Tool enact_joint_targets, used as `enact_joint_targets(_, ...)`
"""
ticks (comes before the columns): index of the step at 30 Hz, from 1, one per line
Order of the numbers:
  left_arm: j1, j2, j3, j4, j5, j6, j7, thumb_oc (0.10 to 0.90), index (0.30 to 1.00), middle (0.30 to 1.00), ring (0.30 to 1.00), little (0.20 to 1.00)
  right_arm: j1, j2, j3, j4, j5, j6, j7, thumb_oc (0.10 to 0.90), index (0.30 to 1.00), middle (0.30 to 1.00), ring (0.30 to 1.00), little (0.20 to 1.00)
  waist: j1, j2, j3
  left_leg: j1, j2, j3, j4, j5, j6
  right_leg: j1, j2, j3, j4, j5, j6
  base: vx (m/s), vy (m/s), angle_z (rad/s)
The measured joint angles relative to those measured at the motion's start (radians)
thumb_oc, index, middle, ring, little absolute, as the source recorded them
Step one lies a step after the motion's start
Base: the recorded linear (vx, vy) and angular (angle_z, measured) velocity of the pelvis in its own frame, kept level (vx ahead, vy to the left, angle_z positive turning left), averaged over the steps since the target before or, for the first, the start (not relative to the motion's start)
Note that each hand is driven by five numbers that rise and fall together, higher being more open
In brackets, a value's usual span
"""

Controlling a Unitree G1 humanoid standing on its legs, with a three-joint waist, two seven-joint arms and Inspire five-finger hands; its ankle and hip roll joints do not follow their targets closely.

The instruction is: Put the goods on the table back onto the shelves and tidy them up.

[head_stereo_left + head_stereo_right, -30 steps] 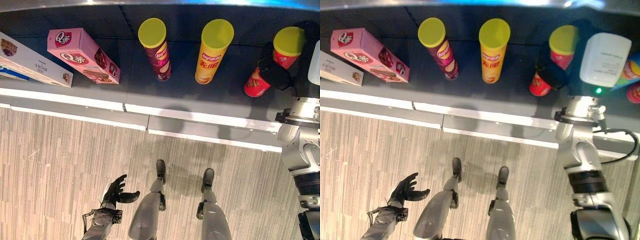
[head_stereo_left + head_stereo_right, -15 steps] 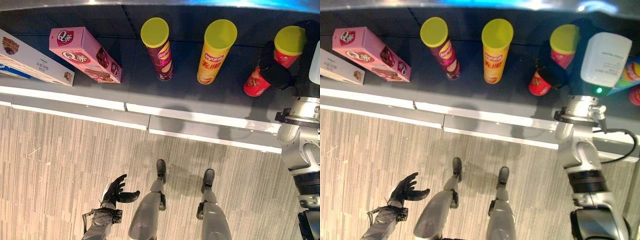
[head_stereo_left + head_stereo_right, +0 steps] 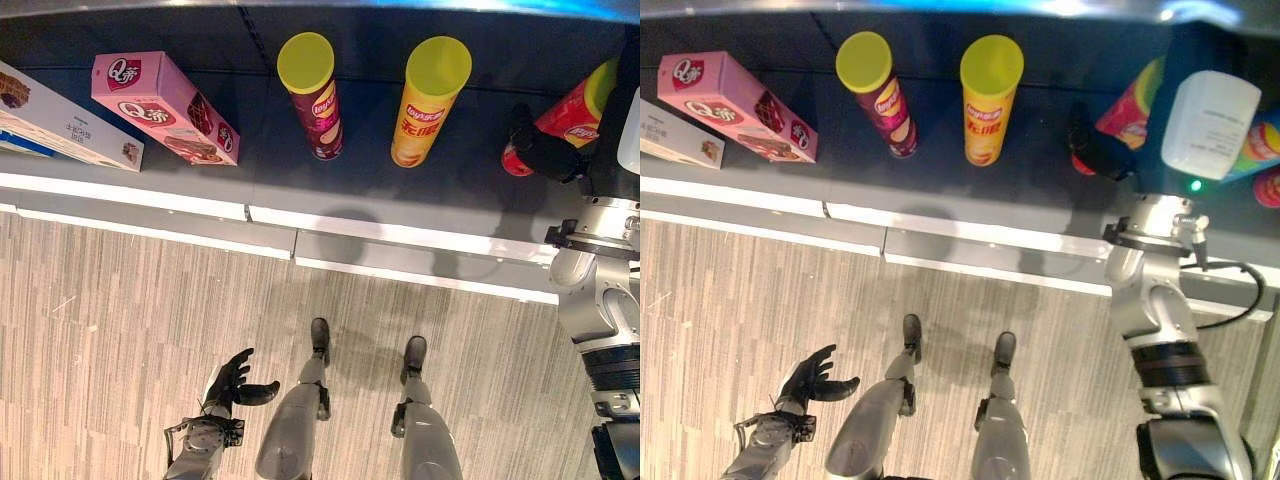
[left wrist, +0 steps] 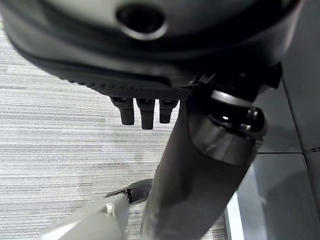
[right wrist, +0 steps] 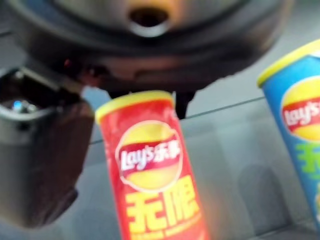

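On the shelf (image 3: 300,190), left to right: two boxes (image 3: 160,105), two upright cans (image 3: 312,95), a tilted can (image 3: 570,110).

The red can (image 3: 570,108) at about 2 o'clock is partly covered by the right hand (image 3: 545,152) and arm. The white box (image 3: 60,125) at 9 o'clock runs off the edge. The blue can (image 5: 300,125) is cut off and blurred.

Silver-grey arms, dark hands: left hand (image 3: 232,380), right hand (image 3: 1102,152).

Striped wood-look floor (image 3: 120,330), pale front edging (image 3: 400,240) along its far side.
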Motion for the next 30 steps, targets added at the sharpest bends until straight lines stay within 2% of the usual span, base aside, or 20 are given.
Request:
enact_joint_targets(15,-0.026,0.000,0.000,0.001,0.001,0.000,0.001,0.800,0.900,0.900,0.900,0.900,0.001,0.007,-0.002,-0.008,0.012,-0.001,0.001,0.800,0.900,0.900,0.900,0.900,-0.006,-0.003,0.002,0.007,0.001,-0.002,0.000,0.001,0.002,0.009,0.000,-0.003,0.000,0.001,0.000,0.01,-0.004,0.01)
enact_joint_targets(17,-0.051,-0.010,0.002,0.054,0.003,0.012,0.005,0.800,0.900,0.900,0.900,0.900,0.053,0.014,-0.033,-0.104,0.058,0.001,0.022,0.800,0.900,0.900,0.900,0.900,-0.021,-0.012,0.008,0.046,0.003,-0.011,-0.010,0.006,-0.003,0.053,0.004,-0.024,0.000,0.001,0.000,0.05,-0.024,0.19)
enact_joint_targets(18,-0.056,-0.007,0.002,0.084,0.005,0.014,0.006,0.800,0.900,0.900,0.900,0.900,0.123,0.037,-0.059,-0.218,0.067,-0.018,0.019,0.800,0.900,0.900,0.900,0.900,-0.028,-0.029,0.004,0.081,0.009,-0.021,-0.010,0.007,-0.001,0.094,0.009,-0.040,-0.001,0.000,0.000,0.04,0.003,0.16)
enact_joint_targets(20,-0.053,0.012,0.002,0.085,0.010,0.014,0.005,0.800,0.900,0.900,0.900,0.900,0.125,0.045,-0.075,-0.292,0.063,-0.068,0.015,0.800,0.900,0.900,0.900,0.900,-0.045,-0.078,-0.019,0.091,0.014,-0.020,-0.010,0.004,-0.006,0.100,0.014,-0.042,0.000,-0.005,0.005,0.09,-0.001,0.02)
enact_joint_targets(22,-0.073,0.006,0.012,0.095,0.019,0.025,0.002,0.800,0.900,0.900,0.900,0.900,0.150,0.057,-0.106,-0.334,0.070,-0.079,0.024,0.800,0.900,0.900,0.900,0.900,-0.050,-0.095,-0.027,0.097,0.017,-0.020,-0.009,0.002,-0.009,0.107,0.018,-0.046,0.000,-0.005,0.004,0.10,0.005,-0.04)
enact_joint_targets(23,-0.069,0.007,0.026,0.107,0.042,0.028,0.000,0.800,0.900,0.900,0.900,0.900,0.199,0.067,-0.108,-0.357,0.073,-0.095,0.035,0.800,0.900,0.900,0.900,0.900,-0.052,-0.121,-0.045,0.110,0.017,-0.014,-0.009,0.001,-0.009,0.114,0.017,-0.041,0.000,-0.005,0.004,0.09,0.021,-0.14)
enact_joint_targets(25,-0.059,0.007,0.058,0.162,0.051,0.037,-0.001,0.800,0.900,0.900,0.900,0.900,0.305,0.111,-0.110,-0.358,0.076,-0.117,0.069,0.800,0.900,0.900,0.900,0.900,-0.077,-0.156,-0.095,0.132,0.016,-0.002,-0.010,-0.003,-0.014,0.129,0.014,-0.029,-0.001,-0.006,0.003,0.11,0.021,-0.22)
enact_joint_targets(26,-0.046,0.004,0.060,0.175,0.061,0.050,-0.001,0.800,0.900,0.900,0.900,0.900,0.372,0.148,-0.129,-0.364,0.084,-0.129,0.089,0.800,0.900,0.900,0.900,0.900,-0.080,-0.157,-0.121,0.152,0.016,0.010,-0.010,-0.008,-0.018,0.142,0.013,-0.018,-0.001,-0.005,0.003,0.13,0.028,-0.25)
enact_joint_targets(27,-0.011,-0.005,0.086,0.199,0.081,0.055,0.000,0.800,0.900,0.900,0.900,0.900,0.488,0.190,-0.137,-0.371,0.105,-0.138,0.121,0.800,0.900,0.900,0.900,0.900,-0.098,-0.154,-0.189,0.161,0.017,0.014,-0.010,-0.015,-0.022,0.149,0.013,-0.016,-0.001,-0.007,0.003,0.13,0.034,-0.25)
enact_joint_targets(30,0.051,-0.012,0.100,0.247,0.100,0.057,0.004,0.800,0.900,0.900,0.900,0.900,0.631,0.215,-0.141,-0.371,0.161,-0.146,0.175,0.800,0.900,0.900,0.900,0.900,-0.143,-0.148,-0.271,0.216,0.020,0.055,-0.015,-0.035,-0.020,0.179,0.012,0.022,-0.001,-0.012,0.005,0.13,0.036,-0.36)
